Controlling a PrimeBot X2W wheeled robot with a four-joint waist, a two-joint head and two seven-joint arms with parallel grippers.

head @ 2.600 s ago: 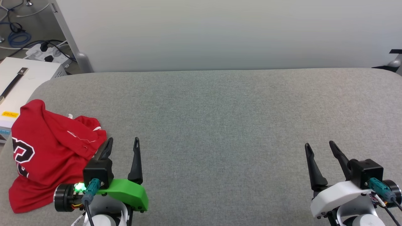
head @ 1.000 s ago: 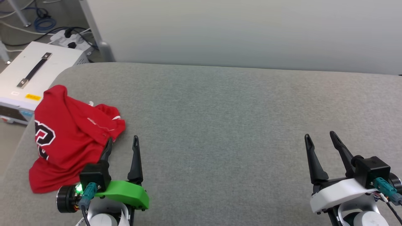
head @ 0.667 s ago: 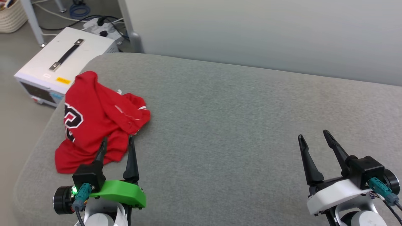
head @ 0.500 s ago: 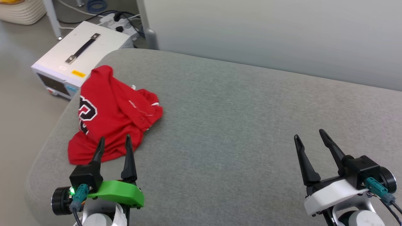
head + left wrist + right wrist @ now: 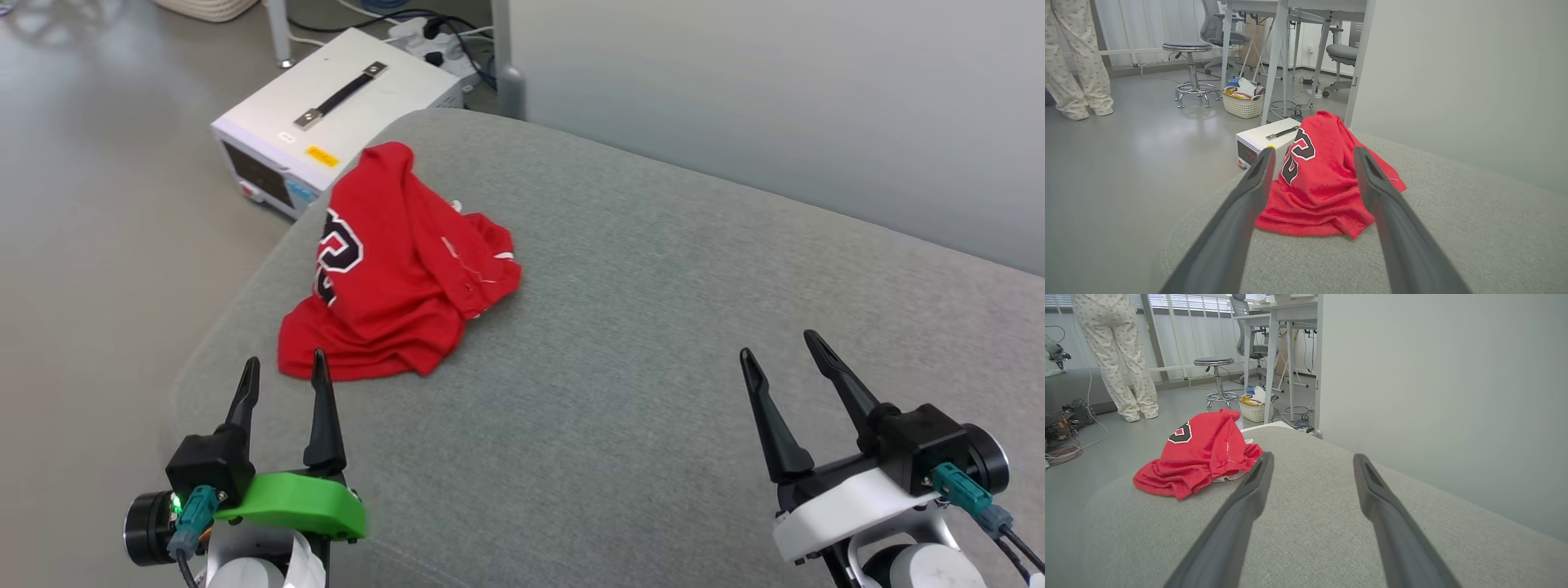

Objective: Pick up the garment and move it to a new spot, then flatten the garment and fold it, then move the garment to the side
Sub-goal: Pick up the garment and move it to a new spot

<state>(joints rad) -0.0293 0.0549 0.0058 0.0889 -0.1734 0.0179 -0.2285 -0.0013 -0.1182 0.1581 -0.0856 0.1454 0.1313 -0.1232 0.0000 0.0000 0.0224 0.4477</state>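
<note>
The red garment [image 5: 400, 269] lies crumpled in a heap near the far left corner of the grey padded table [image 5: 653, 343], part of its black white-outlined lettering showing. In the left wrist view the garment [image 5: 1323, 179] sits straight ahead between the fingers. My left gripper [image 5: 283, 370] is open and empty, just short of the heap's near hem. My right gripper [image 5: 782, 345] is open and empty at the lower right, far from the garment [image 5: 1200, 457].
A white box with a black handle [image 5: 335, 114] stands on the floor beyond the table's left corner. A person's legs [image 5: 1114, 355], a stool [image 5: 1190, 61], a basket [image 5: 1243, 104] and desks stand farther off. A pale wall [image 5: 775, 106] backs the table.
The head camera has swung left, so the whole picture has shifted right. My left gripper now points at the garment's near hem rather than beside it. The garment lies unmoved.
</note>
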